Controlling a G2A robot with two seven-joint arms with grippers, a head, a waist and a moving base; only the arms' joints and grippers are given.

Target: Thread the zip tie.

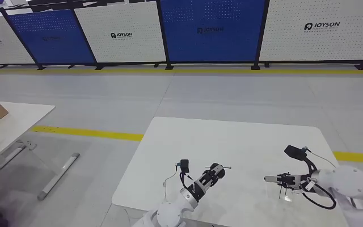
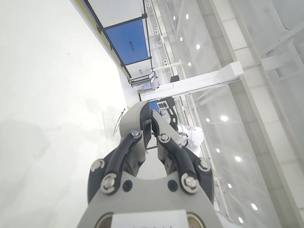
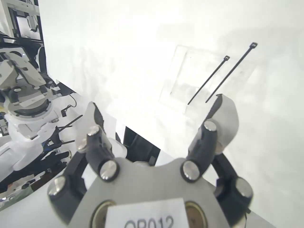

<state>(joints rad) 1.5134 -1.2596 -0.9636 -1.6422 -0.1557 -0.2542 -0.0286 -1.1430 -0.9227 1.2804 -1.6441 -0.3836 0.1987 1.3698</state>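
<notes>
Counter (image 1: pixel 227 142), near edge, right part: a clear flat sheet (image 3: pixel 177 77) with two black zip ties on it, a longer one (image 3: pixel 231 72) and a shorter one (image 3: pixel 209 80). They lie side by side and apart, heads pointing the same way.

Right gripper (image 3: pixel 158 103) is well above the sheet, jaws spread wide, nothing between them. Both fingertips are well above the ties.

Left gripper (image 2: pixel 150 112) is over the near edge toward the middle, well apart from the sheet. Its jaws are drawn nearly together; another black zip tie is pinched between them.

The top view shows the ties as two thin dark lines; the right wrist view shows them more clearly.
</notes>
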